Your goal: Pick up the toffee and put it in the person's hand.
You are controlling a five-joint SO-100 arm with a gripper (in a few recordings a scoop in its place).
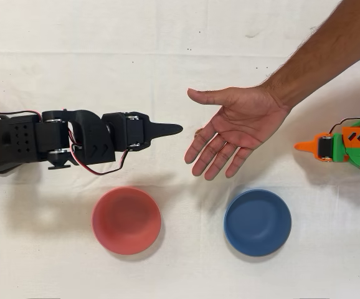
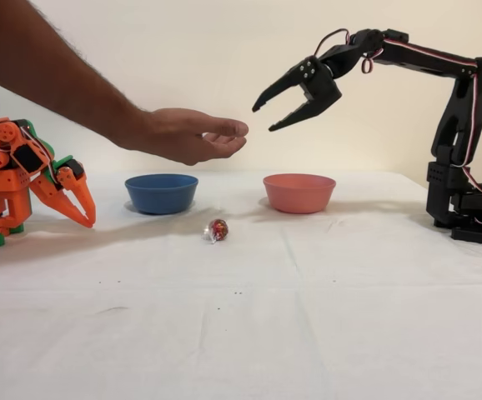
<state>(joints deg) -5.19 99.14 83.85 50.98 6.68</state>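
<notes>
The toffee, a tiny red-and-dark foil sweet, lies on the white cloth in front of the two bowls in the fixed view. Above it hovers the person's hand, fingers loosely curled; from overhead the hand is spread with the palm up. My black gripper is raised high in the air, open, with nothing between its fingers, a short gap from the person's fingertips. In the overhead view the gripper points right toward the hand.
A salmon-red bowl and a blue bowl stand side by side on the cloth. The idle orange arm rests at the table's far end, opposite my base.
</notes>
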